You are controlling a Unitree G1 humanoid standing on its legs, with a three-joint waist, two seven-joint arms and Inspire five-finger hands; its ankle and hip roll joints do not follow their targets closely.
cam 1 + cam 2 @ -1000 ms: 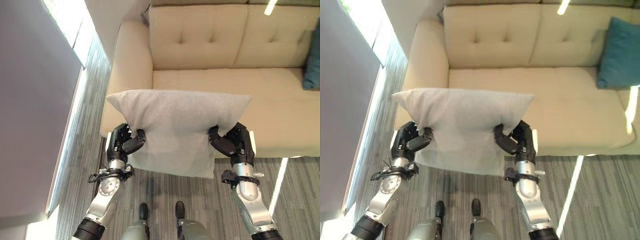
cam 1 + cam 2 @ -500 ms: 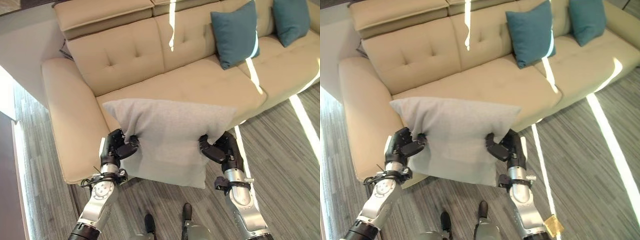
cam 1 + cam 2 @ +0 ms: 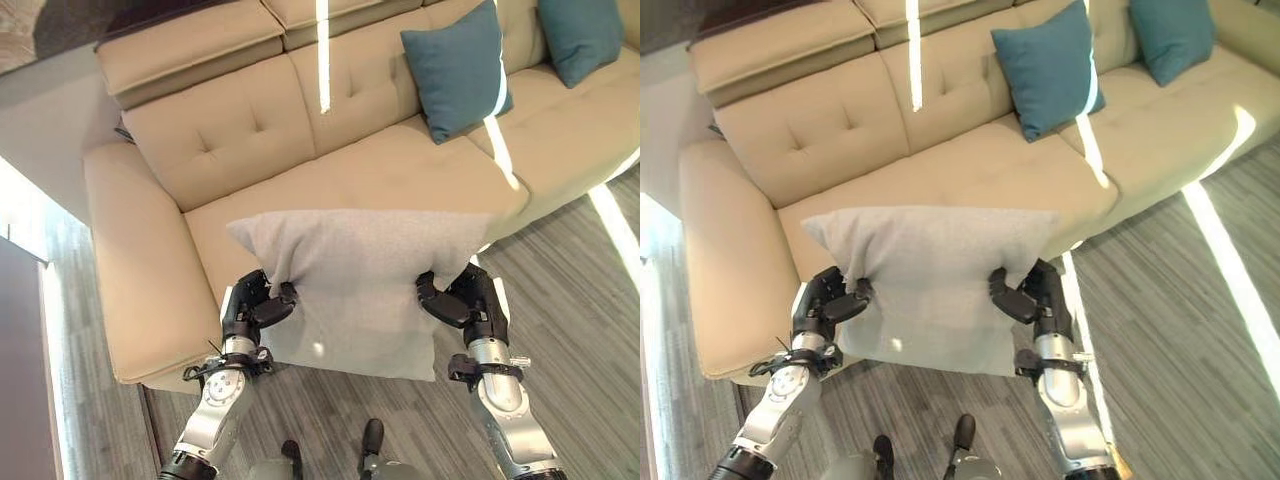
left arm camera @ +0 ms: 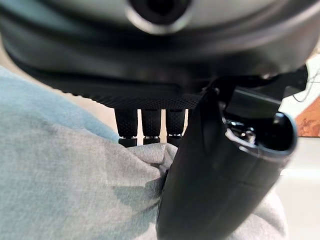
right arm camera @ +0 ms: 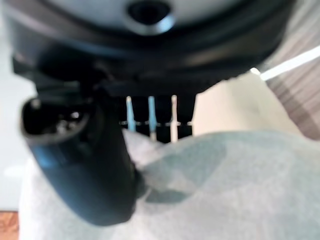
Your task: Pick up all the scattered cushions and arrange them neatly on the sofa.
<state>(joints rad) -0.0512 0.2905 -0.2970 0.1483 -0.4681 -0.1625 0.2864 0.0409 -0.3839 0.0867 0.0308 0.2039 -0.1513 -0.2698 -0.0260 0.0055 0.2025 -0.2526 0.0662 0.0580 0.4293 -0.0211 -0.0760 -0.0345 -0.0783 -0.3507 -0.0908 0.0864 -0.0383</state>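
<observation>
Over the sofa (image 3: 200,150) seat's front edge I've got the grey cushion (image 3: 360,270) pinched by left hand (image 3: 252,308) and right hand (image 3: 468,302) (carrying step); next, I'd lower it against the backrest.

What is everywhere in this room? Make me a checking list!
Surface: beige sofa, seat bare in front of the robot.
Job's things: grey cushion held up over the seat's front edge; two teal cushions leaning on the backrest further right.
Clutter: nothing seen.
Hands: left robot hand and right robot hand each pinch a side of the grey cushion.
Cables: a thin dark cable by the wall beside the sofa.
Surroundings: grey striped floor with sun stripes.
</observation>
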